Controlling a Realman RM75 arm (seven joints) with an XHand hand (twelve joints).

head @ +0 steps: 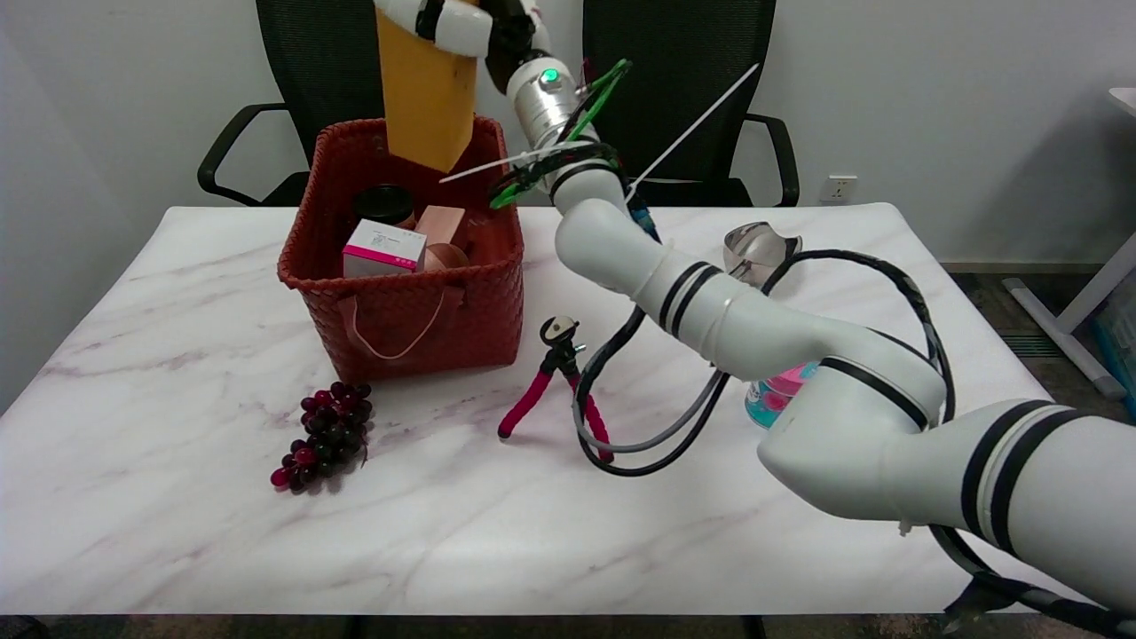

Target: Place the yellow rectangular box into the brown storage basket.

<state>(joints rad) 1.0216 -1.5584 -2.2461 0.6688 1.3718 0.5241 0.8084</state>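
Note:
The yellow rectangular box [425, 98] hangs upright above the back of the brown woven storage basket [404, 306], its lower end about level with the basket's far rim. My right hand [453, 22] grips the box near its top at the picture's upper edge, and only part of the hand shows. Inside the basket lie a white and pink carton [383, 247], a dark-lidded jar [383, 202] and a pink box [440, 223].
A bunch of dark grapes [324, 435] lies in front of the basket. A pair of pink-handled pliers [559, 382] stands right of it. A shiny metal scoop [754, 251] and a pink and teal item [781, 395] sit behind my arm. Two black chairs stand beyond the table.

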